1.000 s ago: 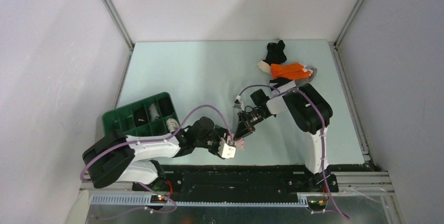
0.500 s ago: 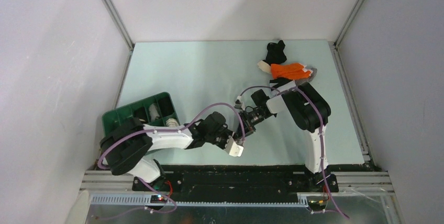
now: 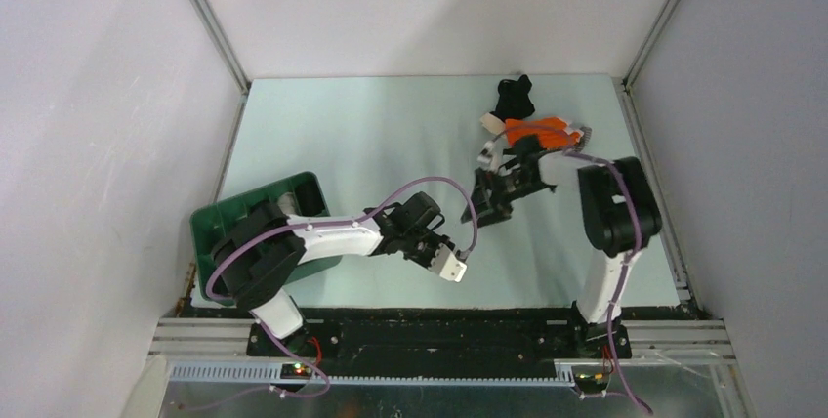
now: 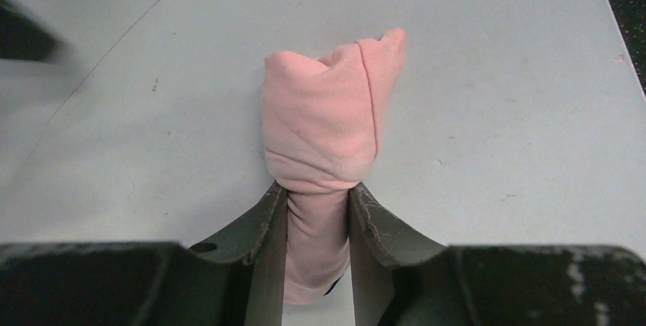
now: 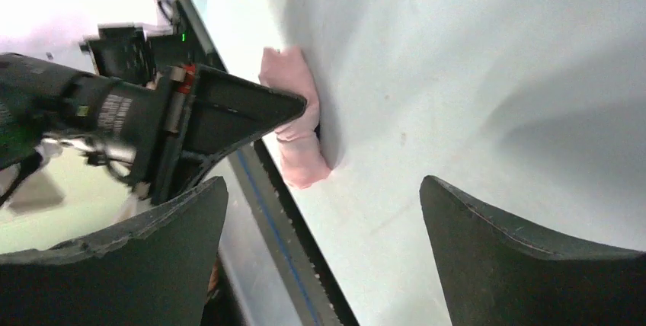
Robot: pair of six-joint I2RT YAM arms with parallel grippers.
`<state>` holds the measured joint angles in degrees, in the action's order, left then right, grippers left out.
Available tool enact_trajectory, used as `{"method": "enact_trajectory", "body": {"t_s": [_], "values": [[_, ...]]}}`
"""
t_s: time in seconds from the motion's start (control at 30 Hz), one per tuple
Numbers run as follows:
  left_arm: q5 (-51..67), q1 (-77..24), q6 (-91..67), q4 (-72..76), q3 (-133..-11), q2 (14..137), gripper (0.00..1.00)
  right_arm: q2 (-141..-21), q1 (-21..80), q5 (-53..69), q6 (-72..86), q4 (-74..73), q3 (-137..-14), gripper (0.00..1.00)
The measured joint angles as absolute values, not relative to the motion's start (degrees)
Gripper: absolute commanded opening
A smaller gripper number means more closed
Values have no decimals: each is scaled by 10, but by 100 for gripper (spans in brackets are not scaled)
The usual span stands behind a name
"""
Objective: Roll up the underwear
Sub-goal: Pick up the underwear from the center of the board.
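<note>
L gripper (image 4: pixel 318 189) clamped rolled pink underwear (image 4: pixel 324 120) by near edge of table (image 3: pixel 342 145), R gripper (image 5: pixel 321 181) gaped wide, empty, mid-table, other garments (image 3: pixel 532 130) lay near far-right corner

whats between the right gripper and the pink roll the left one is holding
Only bare table, seen in the right wrist view: nothing sits between the open right gripper and the pink roll pinched in the left gripper.
</note>
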<state>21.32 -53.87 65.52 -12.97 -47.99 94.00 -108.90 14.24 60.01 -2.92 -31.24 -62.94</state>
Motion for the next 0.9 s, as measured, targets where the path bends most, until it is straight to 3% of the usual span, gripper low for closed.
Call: {"method": "enact_trajectory", "body": {"t_s": [0.37, 0.7, 0.9], "values": [[282, -510, 550, -307, -582, 946, 0, -771, -138, 570, -128, -423, -763, 99], [272, -487, 485, -343, -592, 937, 0, -724, -150, 549, -125, -477, -709, 100], [215, -402, 395, -383, -593, 774, 0, -690, -150, 526, -115, -493, -693, 99]]}}
